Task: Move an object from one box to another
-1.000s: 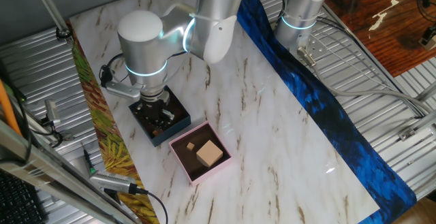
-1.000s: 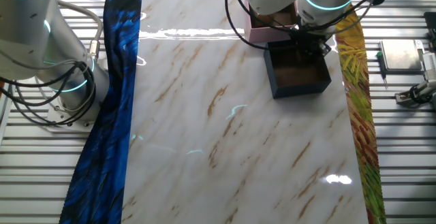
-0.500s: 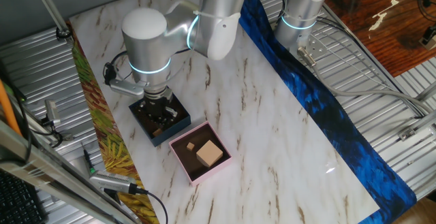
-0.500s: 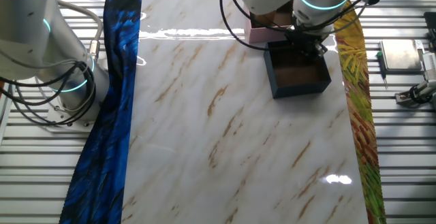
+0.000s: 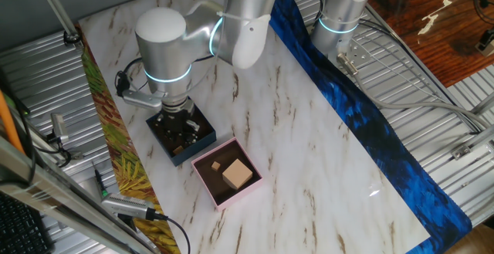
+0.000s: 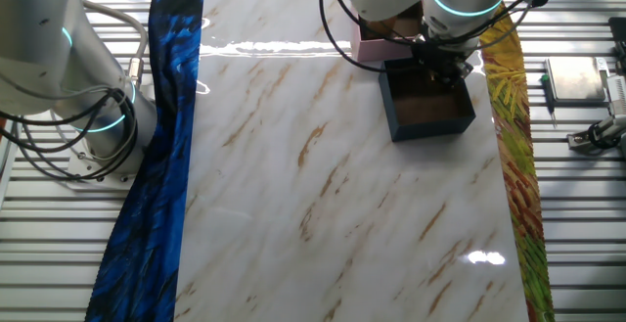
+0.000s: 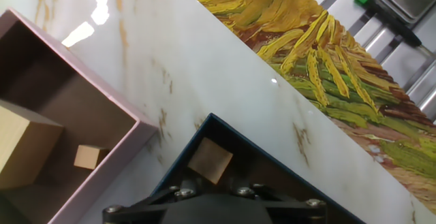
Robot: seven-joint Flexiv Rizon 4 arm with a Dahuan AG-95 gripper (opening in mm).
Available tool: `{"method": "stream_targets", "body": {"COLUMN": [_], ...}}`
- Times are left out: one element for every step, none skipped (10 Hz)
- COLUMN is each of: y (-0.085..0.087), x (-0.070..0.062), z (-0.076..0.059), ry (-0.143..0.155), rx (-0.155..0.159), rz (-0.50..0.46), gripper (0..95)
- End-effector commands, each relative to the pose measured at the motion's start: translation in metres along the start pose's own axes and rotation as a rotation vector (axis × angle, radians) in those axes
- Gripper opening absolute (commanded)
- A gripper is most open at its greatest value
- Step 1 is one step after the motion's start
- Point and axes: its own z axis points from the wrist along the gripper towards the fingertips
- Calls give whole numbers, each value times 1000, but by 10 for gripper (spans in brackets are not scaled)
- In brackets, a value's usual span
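Note:
The dark navy-blue box (image 5: 205,133) stands near the table's left edge; it also shows in the other fixed view (image 6: 430,126) and the hand view (image 7: 272,157). My gripper (image 5: 178,132) is down inside it (image 6: 442,68). A small wooden cube (image 7: 210,161) lies on the brown floor of the navy box, right at the gripper (image 7: 208,183). The fingertips are hidden. The pale pink box (image 5: 205,185) stands right beside the navy box (image 7: 112,180). It holds a large wooden block (image 5: 238,174) and a small wooden cube (image 5: 217,164).
A yellow-patterned cloth strip (image 5: 116,154) runs along the table edge beside the boxes (image 7: 327,67). A blue cloth strip (image 5: 363,123) runs along the opposite edge. A second arm's base (image 5: 340,15) stands beyond it. Cables and tools lie on the metal bench (image 5: 123,205).
The arm has shifted slightly over the navy box and back; the gripper stays inside it. The blocks in the pink box have not moved.

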Motion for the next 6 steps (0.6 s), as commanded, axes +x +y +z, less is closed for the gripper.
{"method": "stream_targets", "body": {"y": [-1,-1,-1,-1,-1,-1], "x": [0,0,-1,-1,-3,-4], "z": [1,2,4,6,8,8], "ry": [10,13,13,15,16,17], "rx": [11,14,14,15,16,17], "rz": [-12,-14,-16,-12,-9,-9], "gripper": [380,380,380,380,380,380]}}
